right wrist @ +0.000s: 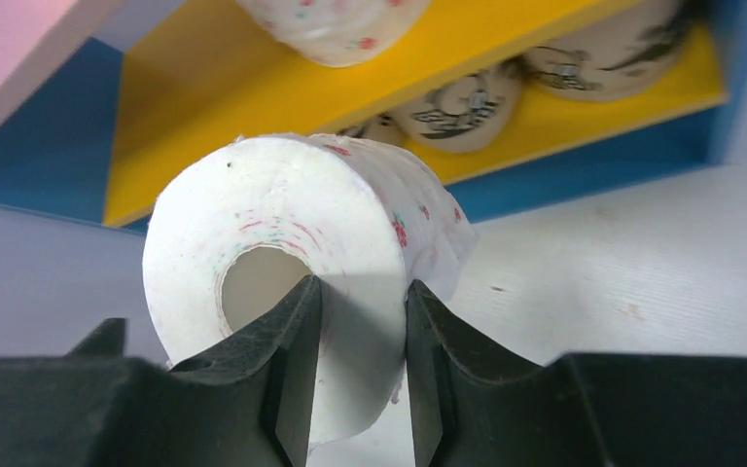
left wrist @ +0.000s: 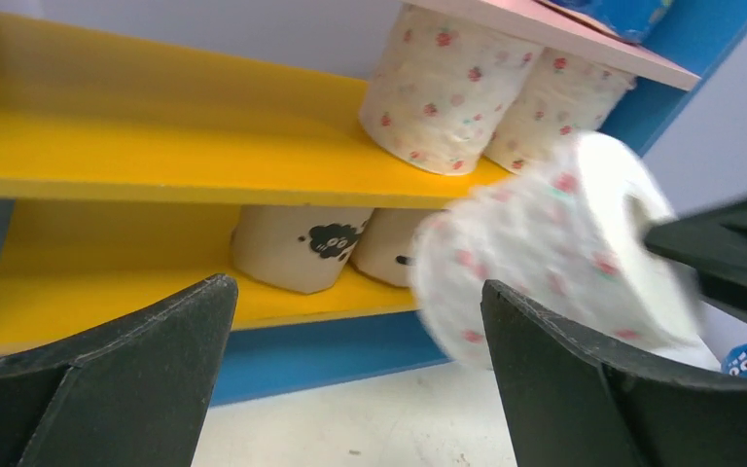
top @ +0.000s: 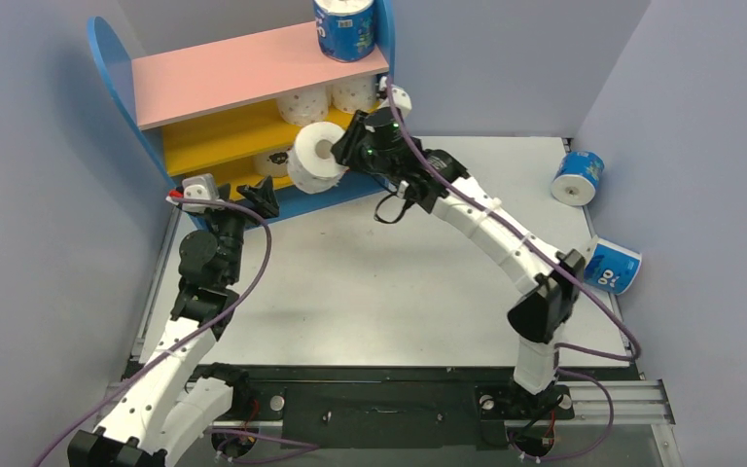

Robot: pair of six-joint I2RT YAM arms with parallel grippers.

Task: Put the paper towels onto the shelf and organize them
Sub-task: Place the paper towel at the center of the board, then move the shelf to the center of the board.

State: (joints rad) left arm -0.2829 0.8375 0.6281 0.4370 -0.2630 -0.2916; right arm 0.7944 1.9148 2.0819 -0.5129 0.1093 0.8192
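The shelf (top: 204, 73) stands at the back left. One blue-and-white roll (top: 345, 27) is on its pink top, two white dotted rolls (top: 303, 103) (left wrist: 438, 88) on the upper yellow board, and tan rolls (left wrist: 302, 243) on the lower one. My right gripper (top: 336, 156) (right wrist: 362, 287) is shut on a third dotted roll (top: 316, 156) (right wrist: 282, 224), one finger in the core and one outside, just in front of the shelf. My left gripper (top: 258, 195) (left wrist: 357, 287) is open and holds nothing, raised in front of the shelf. Two blue rolls (top: 578, 176) (top: 611, 266) lie at the right.
Grey walls (top: 700, 146) close the table on the left, back and right. The right arm (top: 491, 219) stretches diagonally across the white tabletop (top: 370, 292). A black rail (top: 379, 404) with the arm bases runs along the near edge.
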